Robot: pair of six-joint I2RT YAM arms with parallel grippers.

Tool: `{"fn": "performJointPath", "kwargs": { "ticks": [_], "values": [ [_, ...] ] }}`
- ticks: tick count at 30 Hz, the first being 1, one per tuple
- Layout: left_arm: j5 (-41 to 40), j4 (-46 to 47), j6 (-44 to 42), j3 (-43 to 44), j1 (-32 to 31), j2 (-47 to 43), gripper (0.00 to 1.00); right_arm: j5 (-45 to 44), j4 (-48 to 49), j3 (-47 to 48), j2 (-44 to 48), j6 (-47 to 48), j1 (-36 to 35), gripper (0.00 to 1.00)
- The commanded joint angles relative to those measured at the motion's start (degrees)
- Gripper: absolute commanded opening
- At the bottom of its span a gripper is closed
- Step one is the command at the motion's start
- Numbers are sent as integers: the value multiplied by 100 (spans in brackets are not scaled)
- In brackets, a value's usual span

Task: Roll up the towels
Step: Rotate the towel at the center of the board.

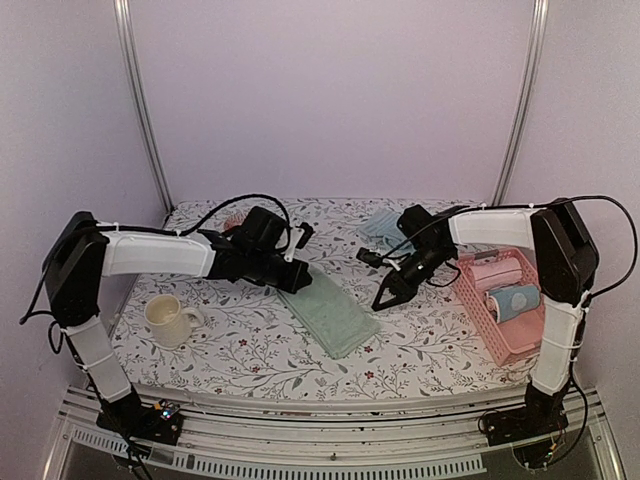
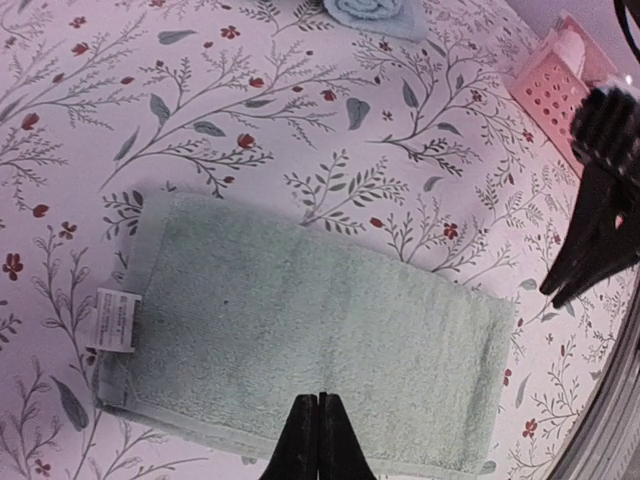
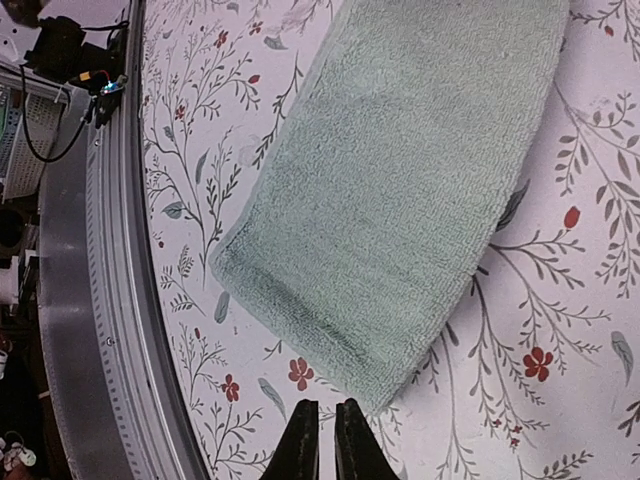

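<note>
The towels lie apart on the flowered table [image 1: 250, 350]: the green towel [image 1: 330, 315] is spread flat and unrolled near the middle, running at a slant from the far left toward the near right, while the blue towel [image 1: 380, 228] sits bunched at the back of the table, behind the right arm. The left gripper [image 1: 300, 283] is at the green towel's far end; in the left wrist view its fingers [image 2: 318, 435] are pressed together with no gap, pointing down over the long edge of the cloth, and nothing is held between them. A white label [image 2: 117, 320] sticks out from one short end of the towel in that view. The right gripper [image 1: 383, 300] hangs just beside the towel's right edge, near its lower end. From the right wrist camera its fingers [image 3: 327, 440] stand only a thin slit apart, with nothing in them, just off the towel's hemmed corner [image 3: 400, 180]. On the right side of the table stands a pink basket [image 1: 478, 310] holding a pink towel [image 1: 495, 272] and a blue cylinder [image 1: 515, 300]. A cream mug [image 1: 168, 320] stands upright at the near left, well apart from both towels.
</note>
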State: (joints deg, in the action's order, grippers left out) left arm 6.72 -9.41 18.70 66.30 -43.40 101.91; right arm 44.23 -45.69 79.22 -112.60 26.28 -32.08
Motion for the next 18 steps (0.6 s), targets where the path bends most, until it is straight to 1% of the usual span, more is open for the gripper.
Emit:
{"fn": "performJointPath", "kwargs": {
  "ticks": [1, 7, 11, 15, 16, 18],
  "values": [
    [270, 430, 383, -318, -321, 13, 0, -381, 241, 278, -230, -132, -62, 10],
    [450, 647, 745, -520, -436, 409, 0, -640, 421, 132, -672, -278, -62, 9],
    [200, 499, 701, -544, -432, 776, 0, -756, 522, -157, -798, -372, -82, 9],
    [-10, 480, 598, -513, -343, 1012, 0, -640, 591, -464, -917, -396, -358, 9],
    [4, 529, 567, -513, -296, 1016, 0, -610, 546, -458, -959, -387, -458, 9],
    [-47, 596, 494, -472, -148, 1319, 0, -486, 453, -382, -1050, -347, -690, 9]
  ]
}}
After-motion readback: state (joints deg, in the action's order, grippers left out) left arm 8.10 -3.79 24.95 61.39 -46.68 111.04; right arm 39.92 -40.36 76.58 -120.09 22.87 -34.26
